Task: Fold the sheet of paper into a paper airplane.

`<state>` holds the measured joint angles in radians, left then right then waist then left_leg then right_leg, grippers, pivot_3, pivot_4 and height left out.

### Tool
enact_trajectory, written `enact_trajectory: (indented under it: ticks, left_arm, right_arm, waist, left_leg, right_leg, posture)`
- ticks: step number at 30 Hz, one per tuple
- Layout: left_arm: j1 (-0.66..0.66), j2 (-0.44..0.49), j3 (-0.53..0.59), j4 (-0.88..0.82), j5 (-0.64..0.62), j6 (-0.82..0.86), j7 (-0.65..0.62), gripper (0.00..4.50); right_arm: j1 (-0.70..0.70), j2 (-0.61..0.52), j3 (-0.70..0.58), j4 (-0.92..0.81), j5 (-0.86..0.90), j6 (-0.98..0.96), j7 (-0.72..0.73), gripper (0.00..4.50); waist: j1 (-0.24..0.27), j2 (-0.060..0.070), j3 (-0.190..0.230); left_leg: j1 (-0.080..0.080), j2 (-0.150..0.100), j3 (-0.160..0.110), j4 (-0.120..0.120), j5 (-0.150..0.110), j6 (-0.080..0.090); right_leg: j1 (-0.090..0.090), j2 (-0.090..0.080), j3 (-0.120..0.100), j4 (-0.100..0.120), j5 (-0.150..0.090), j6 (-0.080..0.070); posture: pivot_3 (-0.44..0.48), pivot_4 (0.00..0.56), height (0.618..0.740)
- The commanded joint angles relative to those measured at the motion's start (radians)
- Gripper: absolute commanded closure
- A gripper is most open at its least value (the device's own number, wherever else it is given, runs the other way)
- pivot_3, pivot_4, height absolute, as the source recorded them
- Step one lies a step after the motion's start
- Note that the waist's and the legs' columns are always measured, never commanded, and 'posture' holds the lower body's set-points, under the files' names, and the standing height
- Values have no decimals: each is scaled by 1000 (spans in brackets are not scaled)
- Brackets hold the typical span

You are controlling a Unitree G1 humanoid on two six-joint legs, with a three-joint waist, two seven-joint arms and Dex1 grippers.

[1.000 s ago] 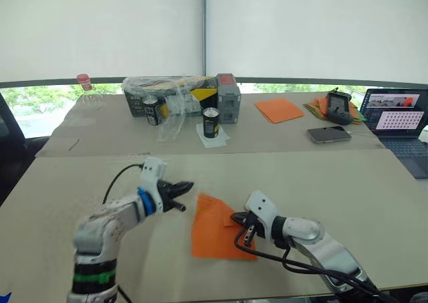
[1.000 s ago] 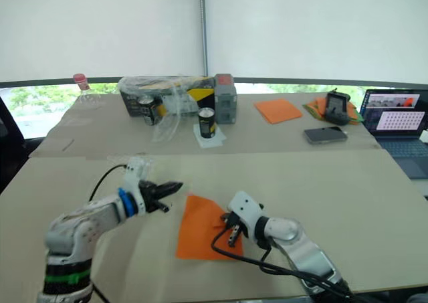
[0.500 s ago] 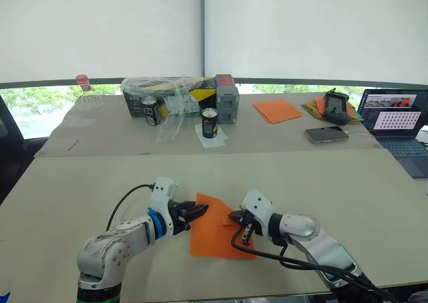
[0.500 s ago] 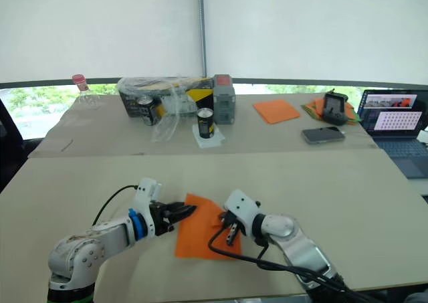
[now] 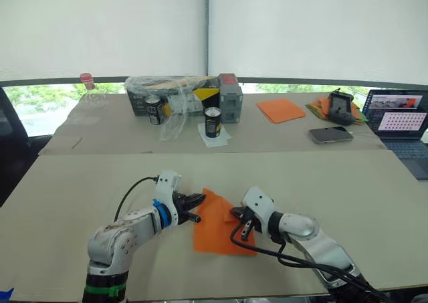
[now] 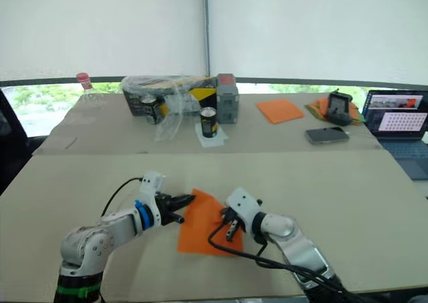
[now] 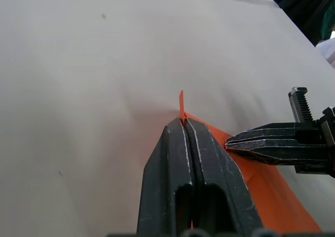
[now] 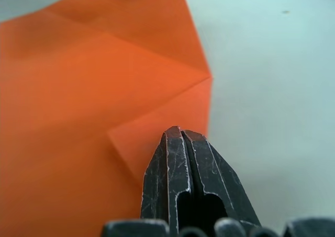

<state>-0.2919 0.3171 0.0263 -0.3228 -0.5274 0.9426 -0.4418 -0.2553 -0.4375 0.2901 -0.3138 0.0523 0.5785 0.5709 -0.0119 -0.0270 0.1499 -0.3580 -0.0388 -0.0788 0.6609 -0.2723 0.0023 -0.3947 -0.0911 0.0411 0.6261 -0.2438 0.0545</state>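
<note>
Pinching the sheet of paper [image 5: 219, 224] at table centre: left gripper [image 5: 196, 208] clamps its 10 o'clock corner, right gripper [image 5: 242, 224] presses closed at 3 o'clock; early fold, next carrying that corner across

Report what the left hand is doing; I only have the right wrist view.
Observer: The left hand is shut on a corner of the sheet of paper, and the corner's tip pokes up past its fingers.
Operator: Say where my right hand sits relative to it.
Observer: The right hand rests shut on the sheet, close beside the left hand, with their tips facing each other.
Operator: Name something beyond the sheet.
Observer: A can stands on the far table, well away from both hands.
</note>
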Motion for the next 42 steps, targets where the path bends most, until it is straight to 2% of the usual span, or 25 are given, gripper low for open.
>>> enact_trajectory:
  ticks: [1,8,13,19,26,28,33,42]
  left_arm:
    - [-38,27,-71,39,83,-157,-58,4452]
    - [-55,66,-195,86,217,-372,-130,4452]
    - [-14,107,-291,68,306,-489,-181,4452]
    - [-9,117,-316,75,374,-569,-192,4452]
    - [-53,93,-235,134,364,-581,-177,4452]
    - [-75,80,-202,159,349,-569,-167,4452]
    - [-110,86,-194,206,404,-627,-149,4452]
    - [-61,122,-321,187,521,-720,-214,4452]
  right_arm:
    - [-54,15,-60,-38,8,-14,-27,4500]
    - [-53,41,-62,-53,16,21,-36,4500]
    - [-28,49,-73,-69,18,39,-47,4500]
    - [-39,45,-139,-100,49,82,-57,4500]
    - [-33,17,-220,-160,105,163,-52,4500]
    - [-38,9,-221,-164,110,170,-53,4500]
    - [-46,15,-204,-159,108,172,-60,4500]
    - [-14,24,-166,-209,155,205,-28,4500]
  waist:
    - [0,0,0]
    - [-1,0,0]
    - [-1,0,0]
    - [0,0,0]
    - [0,0,0]
    - [-2,0,0]
    - [-2,0,0]
    - [-2,0,0]
  left_leg:
    - [-3,0,0,0,0,0]
    - [-31,0,1,0,7,-12]
    - [-31,0,2,0,5,-7]
    - [-28,0,1,0,6,-3]
    - [-24,0,1,0,7,-2]
    - [-24,-1,1,0,7,-2]
    - [-25,-1,1,0,7,-2]
    - [-25,-1,1,0,8,-3]
  right_leg:
    - [-4,0,0,0,0,0]
    - [-35,-1,1,5,1,-1]
    - [-34,-2,2,4,1,-1]
    - [-31,0,0,6,4,-3]
    - [-28,0,0,6,6,-4]
    - [-28,1,0,7,6,-4]
    - [-29,1,0,7,6,-4]
    - [-29,0,0,7,6,-4]
  posture:
    - [0,150,740]
    - [0,150,740]
    - [0,150,740]
    - [0,150,740]
    - [0,150,740]
    - [0,150,740]
    - [0,150,740]
    - [0,150,740]
